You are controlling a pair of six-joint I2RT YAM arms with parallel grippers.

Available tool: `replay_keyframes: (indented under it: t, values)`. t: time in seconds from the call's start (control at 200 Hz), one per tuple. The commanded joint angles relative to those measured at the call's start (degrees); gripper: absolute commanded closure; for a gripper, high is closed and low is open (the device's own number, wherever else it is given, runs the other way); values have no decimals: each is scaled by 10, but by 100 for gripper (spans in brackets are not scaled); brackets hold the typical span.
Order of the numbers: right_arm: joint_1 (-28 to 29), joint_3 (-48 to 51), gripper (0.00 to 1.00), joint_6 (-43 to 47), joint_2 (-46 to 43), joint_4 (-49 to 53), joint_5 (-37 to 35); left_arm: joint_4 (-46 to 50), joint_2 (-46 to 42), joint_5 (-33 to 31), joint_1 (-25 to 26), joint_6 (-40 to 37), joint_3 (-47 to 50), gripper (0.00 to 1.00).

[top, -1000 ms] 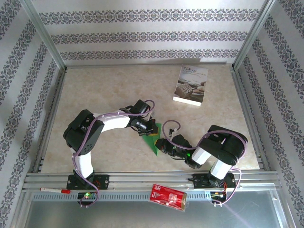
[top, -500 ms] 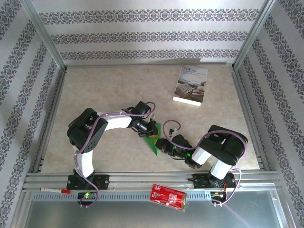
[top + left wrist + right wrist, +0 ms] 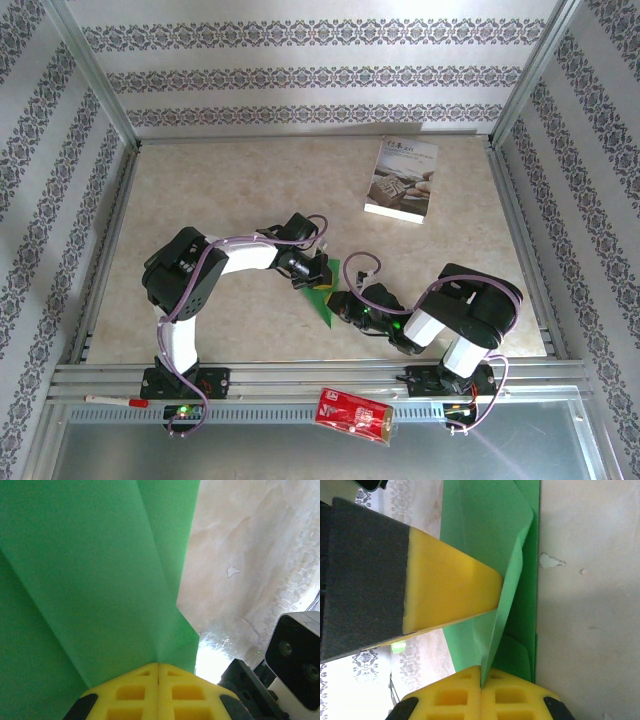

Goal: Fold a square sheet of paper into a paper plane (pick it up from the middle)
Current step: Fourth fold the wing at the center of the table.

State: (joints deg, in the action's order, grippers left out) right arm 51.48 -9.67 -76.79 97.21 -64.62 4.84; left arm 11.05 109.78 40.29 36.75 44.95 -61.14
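The square sheet of paper (image 3: 326,292) is bright green and folded into a pointed shape with lengthwise creases. It sits between both arms in the near middle of the table. My left gripper (image 3: 318,273) is shut on its far part; in the left wrist view the yellow fingertips (image 3: 131,692) meet on a raised crease of the green paper (image 3: 90,580). My right gripper (image 3: 342,301) is shut on an upright flap of the paper (image 3: 512,590) at the near side. The left gripper's yellow pad (image 3: 447,592) rests against that same flap from the left.
A white printed booklet (image 3: 402,180) lies at the back right of the table. A red packet (image 3: 352,415) and a white stick with a red tip (image 3: 115,400) lie on the front rail. A small white chip (image 3: 549,560) marks the tabletop beside the paper.
The left arm's elbow has shifted slightly to the right and its gripper has come down a little. Both grippers have kept their hold on the paper.
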Motion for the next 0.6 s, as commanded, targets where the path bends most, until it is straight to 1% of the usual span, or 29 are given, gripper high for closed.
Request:
replay_keyframes:
  t: [0.0,0.195,0.35,0.44,0.595]
  values:
    - [-4,14,93,1,18,132,-20,1,13,-13,0,-16,-3,98]
    - [-1,11,89,2,-5,159,-21,-1,21,-14,-2,-19,0,98]
    - [0,12,86,4,-44,188,-22,-1,21,-14,-3,-18,1,98]
    - [0,10,84,10,-79,217,-25,-2,20,-15,-3,-15,3,98]
    - [0,4,81,23,-153,308,-33,-5,20,-16,-3,-12,5,98]
